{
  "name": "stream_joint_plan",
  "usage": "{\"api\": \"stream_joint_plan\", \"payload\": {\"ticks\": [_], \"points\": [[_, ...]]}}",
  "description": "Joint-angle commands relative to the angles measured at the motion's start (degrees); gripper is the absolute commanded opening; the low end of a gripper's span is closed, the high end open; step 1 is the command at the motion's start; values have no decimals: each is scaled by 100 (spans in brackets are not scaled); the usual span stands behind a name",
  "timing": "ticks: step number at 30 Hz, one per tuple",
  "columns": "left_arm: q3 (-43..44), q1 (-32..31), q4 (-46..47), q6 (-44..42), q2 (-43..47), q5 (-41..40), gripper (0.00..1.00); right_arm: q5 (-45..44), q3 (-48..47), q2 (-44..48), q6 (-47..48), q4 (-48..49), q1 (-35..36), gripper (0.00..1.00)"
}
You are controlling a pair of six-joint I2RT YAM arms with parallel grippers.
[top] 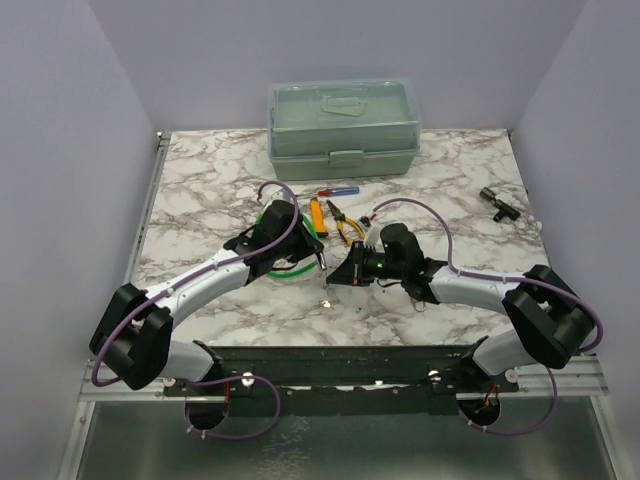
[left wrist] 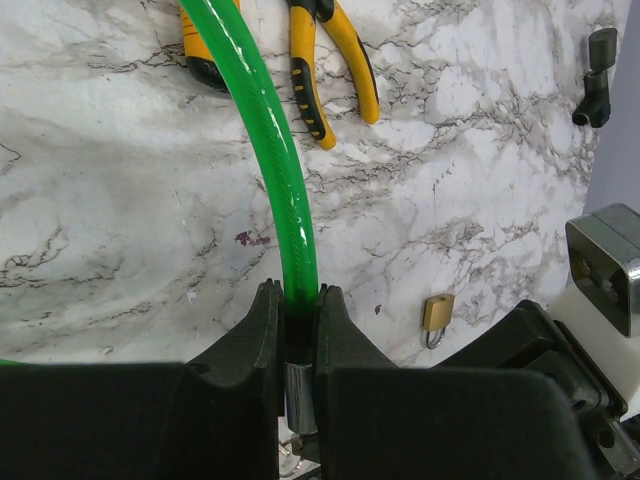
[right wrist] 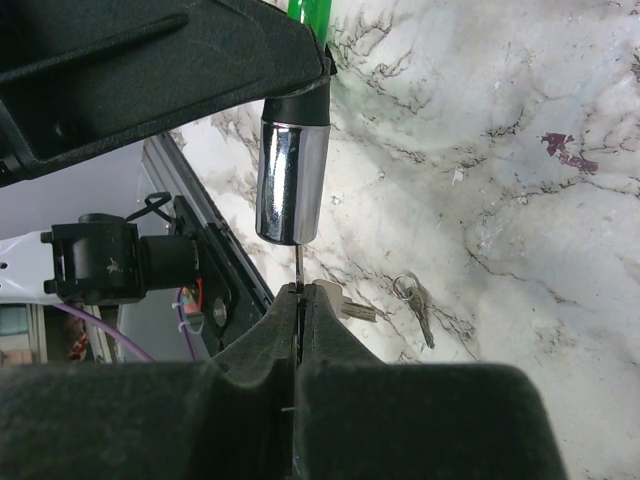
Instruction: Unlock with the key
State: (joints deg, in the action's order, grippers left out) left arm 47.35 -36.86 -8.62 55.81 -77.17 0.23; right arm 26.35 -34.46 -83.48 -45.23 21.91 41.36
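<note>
Arms bend inward over the counter. Left tool clamps the green cable lock; right tool, at 3 o'clock, pinches the key.

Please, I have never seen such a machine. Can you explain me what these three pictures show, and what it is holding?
These are two robot arms bolted to a marble-patterned table. One picture looks down from above; the other two come from cameras on each wrist. The left pincer is closed on a green cable next to its chrome lock barrel. The right pincer pinches a key whose tip meets that barrel. Lying around: yellow pliers, a small brass padlock, spare keys and a closed plastic box.
</note>
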Motion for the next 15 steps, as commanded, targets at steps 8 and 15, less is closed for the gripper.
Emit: {"api": "stream_joint_plan", "payload": {"ticks": [8,15], "points": [[-56,1,150,55,181,64,0,-227,-42,138,-21,15,35,1],[-74,0,166,66,179,91,0,-248,-109,55,-44,24,28,1]]}}
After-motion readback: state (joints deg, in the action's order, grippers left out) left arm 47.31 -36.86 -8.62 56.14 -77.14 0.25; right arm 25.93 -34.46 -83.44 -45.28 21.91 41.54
